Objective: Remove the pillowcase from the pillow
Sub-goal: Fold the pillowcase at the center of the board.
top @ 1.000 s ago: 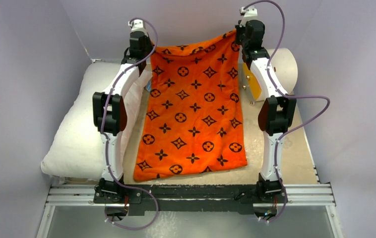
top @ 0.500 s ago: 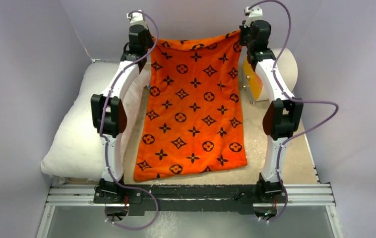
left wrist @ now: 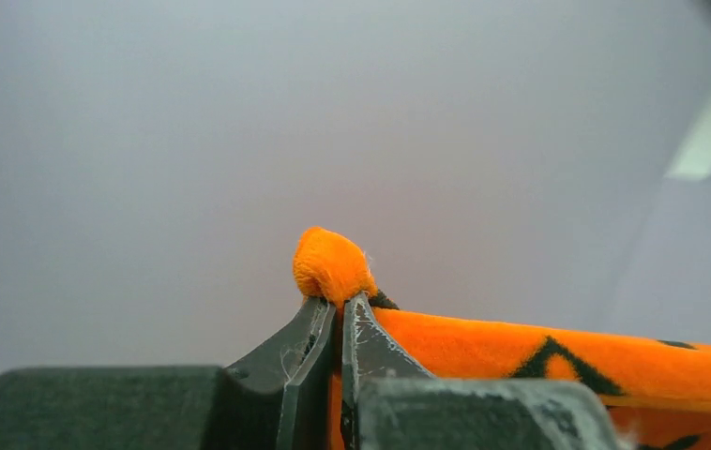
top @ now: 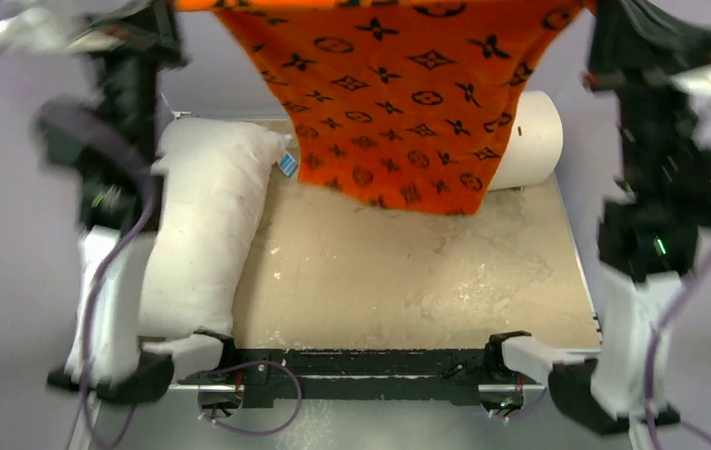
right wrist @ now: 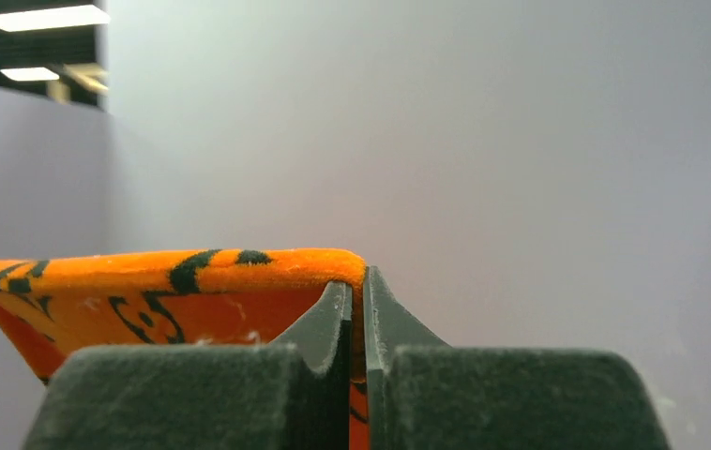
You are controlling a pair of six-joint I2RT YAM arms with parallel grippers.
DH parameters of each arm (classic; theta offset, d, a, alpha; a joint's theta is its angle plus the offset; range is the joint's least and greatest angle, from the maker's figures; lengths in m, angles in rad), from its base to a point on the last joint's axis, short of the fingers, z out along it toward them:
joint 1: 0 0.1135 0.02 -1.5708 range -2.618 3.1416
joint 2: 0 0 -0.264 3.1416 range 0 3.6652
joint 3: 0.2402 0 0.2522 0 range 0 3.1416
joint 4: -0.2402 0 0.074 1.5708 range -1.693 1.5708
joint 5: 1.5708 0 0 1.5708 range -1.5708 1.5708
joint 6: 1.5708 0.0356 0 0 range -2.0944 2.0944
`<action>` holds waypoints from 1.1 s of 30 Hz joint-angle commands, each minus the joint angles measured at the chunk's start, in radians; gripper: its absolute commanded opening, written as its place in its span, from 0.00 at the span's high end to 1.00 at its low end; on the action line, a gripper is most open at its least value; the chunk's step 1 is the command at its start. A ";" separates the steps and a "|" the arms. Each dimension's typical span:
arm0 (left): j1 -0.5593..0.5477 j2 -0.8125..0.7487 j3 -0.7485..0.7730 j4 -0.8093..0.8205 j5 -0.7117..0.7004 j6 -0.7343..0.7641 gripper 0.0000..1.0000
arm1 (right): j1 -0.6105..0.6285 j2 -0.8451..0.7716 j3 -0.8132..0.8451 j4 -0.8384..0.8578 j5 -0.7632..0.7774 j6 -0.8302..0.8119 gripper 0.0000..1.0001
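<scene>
The orange pillowcase (top: 408,103) with black motifs hangs in the air from the top of the overhead view, its lower edge above the far half of the table. My left gripper (left wrist: 340,302) is shut on one upper corner of the pillowcase (left wrist: 521,352), a tuft of fabric bulging above the tips. At the other corner, my right gripper (right wrist: 358,281) is shut on the pillowcase (right wrist: 145,291) edge. Both arms are raised high and blurred at the sides; the fingertips are out of the overhead view. The white pillow (top: 204,225) lies bare along the table's left side, outside the pillowcase.
A white cylinder (top: 530,141) lies at the back right, partly behind the hanging fabric. A small blue tag (top: 287,164) shows at the pillow's far corner. The beige table (top: 408,281) is walled by grey panels on three sides.
Both arms have swung up high, lifting the pillowcase off the table so that it now hangs free. The pillow has stayed on the left.
</scene>
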 commanded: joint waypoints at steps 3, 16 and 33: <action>0.018 -0.366 -0.127 0.054 0.024 -0.103 1.00 | -0.011 -0.285 -0.054 0.022 -0.058 0.108 1.00; 0.103 -0.394 0.155 -0.090 0.237 -0.157 1.00 | -0.011 -0.322 0.298 -0.134 -0.079 0.154 1.00; 0.103 -0.156 -0.141 0.126 0.277 -0.138 1.00 | -0.011 -0.155 -0.052 -0.013 0.016 0.036 1.00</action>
